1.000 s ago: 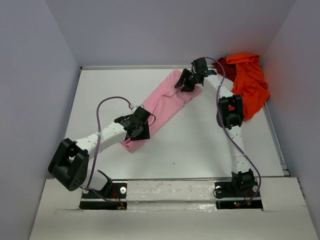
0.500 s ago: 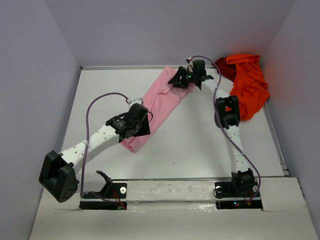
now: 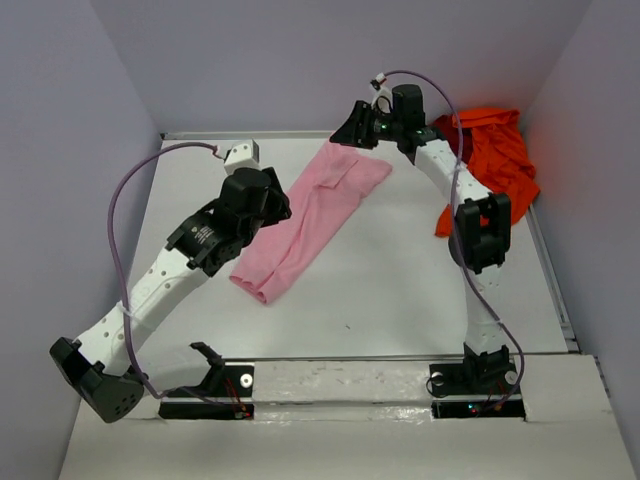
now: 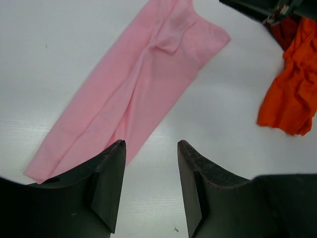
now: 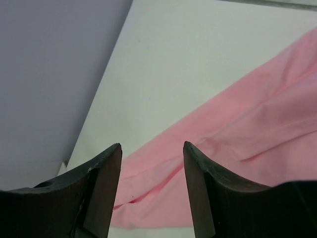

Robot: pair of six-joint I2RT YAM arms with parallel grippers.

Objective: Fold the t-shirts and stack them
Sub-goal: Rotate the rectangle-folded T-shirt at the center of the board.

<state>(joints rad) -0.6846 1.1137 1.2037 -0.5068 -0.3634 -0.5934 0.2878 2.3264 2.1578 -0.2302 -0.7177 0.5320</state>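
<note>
as both arms hang high over the white worktop [image 3: 400, 280], neither one has any cloth in hand. the left arm stretches in a long diagonal from the near-left corner toward the middle. its left end effector [image 3: 265, 200] sits in the air just left of the light pink t-shirt [image 3: 310, 215], tipped down toward it. in the left wrist view that end effector [image 4: 151, 168] is spread open, the two dark fingers [image 4: 109, 183] apart with only bare worktop and a sliver of pink edge showing between them.

over on the right, the arm rises from its base, bends at the elbow and reaches back toward the far wall. the right end effector [image 3: 348, 130] is poised over the far end of the pink shirt. its own camera shows the jaws parted and empty, with pink cloth [image 5: 247, 148] lying below and beyond them.

the pink shirt is folded into a long narrow strip, laid flat on a diagonal from near-left to far-right at the middle of the worktop. the bright orange-red t-shirt [image 3: 500, 160] is crumpled in the far-right corner against the wall, well apart from the pink one. the dark red t-shirt [image 4: 285, 32] peeks out beside it, mostly hidden by the right arm. a purple cable [image 3: 120, 210] loops wide off the left arm, and another arcs over the right wrist.
</note>
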